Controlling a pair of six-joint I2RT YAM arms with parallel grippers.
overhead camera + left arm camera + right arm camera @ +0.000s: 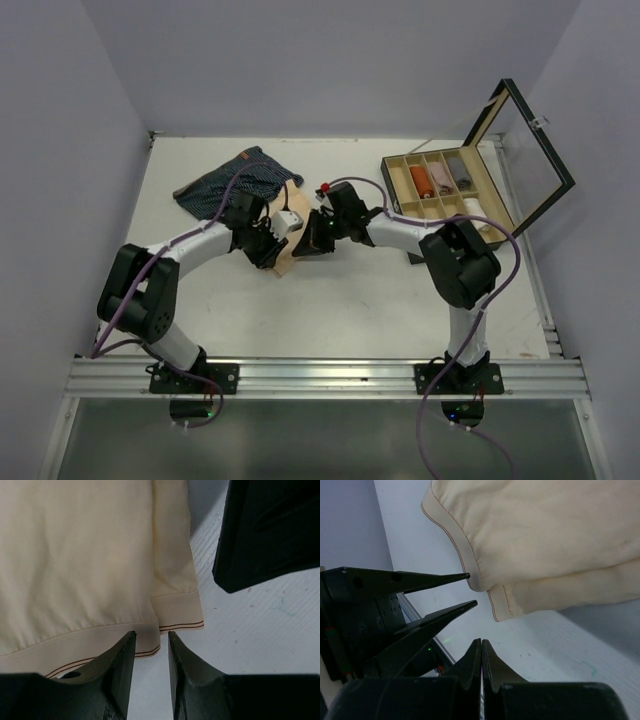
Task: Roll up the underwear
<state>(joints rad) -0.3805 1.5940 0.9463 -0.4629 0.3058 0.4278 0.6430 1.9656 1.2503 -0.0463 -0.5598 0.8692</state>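
Observation:
The beige underwear (80, 555) lies flat on the white table, its brown-striped hem toward my left gripper (151, 634). That gripper is open by a narrow gap, with its tips at the hem corner and bare table between the fingers. My right gripper (481, 641) is shut with nothing in it, a little short of the folded beige edge (540, 540). From above, both grippers, left (275, 252) and right (312, 240), meet over the beige cloth (284, 265) and hide most of it. The navy striped underwear (235, 180) lies crumpled behind the left arm.
A compartmented wooden box (400, 208) with its glass lid (530, 150) raised stands at the back right and holds several rolled items. The right gripper's black body (265, 530) sits close to the left fingers. Grey walls close in on three sides.

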